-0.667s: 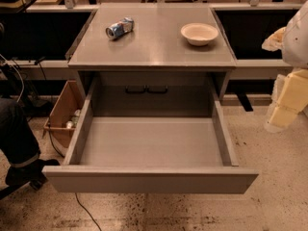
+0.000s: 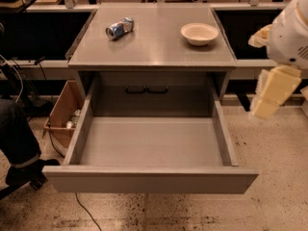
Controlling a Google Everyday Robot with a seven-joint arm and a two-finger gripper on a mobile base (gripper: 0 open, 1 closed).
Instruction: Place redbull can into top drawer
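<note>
One small redbull can (image 2: 119, 28) lies on its side in the upper left of the frame, on the grey cabinet top (image 2: 159, 49), well apart from the round cream bowl (image 2: 199, 33) that sits toward the upper right of the same surface. The can's long axis runs on a slant from lower left to upper right of the picture, and the silver end faces lower left, toward the near left edge of the top. Its body looks dented, so I judge it to be thin metal, light and probably empty or nearly so: stiff enough to lift, yet easy to crush further and free to roll sideways if nudged. The smooth wall is likely slippery, so the sound hold would be across the middle of the barrel, squeezing at right angles to the long axis, from above, with modest force. The top drawer (image 2: 149, 143) stands pulled out in the lower middle of the frame, its flat grey floor bare and its broad front panel nearest the bottom edge. The gripper (image 2: 273, 93) hangs at the right edge of the frame, off to the side of the cabinet, above the level of the top, far from the can and holding nothing that I can see; whether it is released or clenched I cannot tell. No part of the placing has been done yet.
</note>
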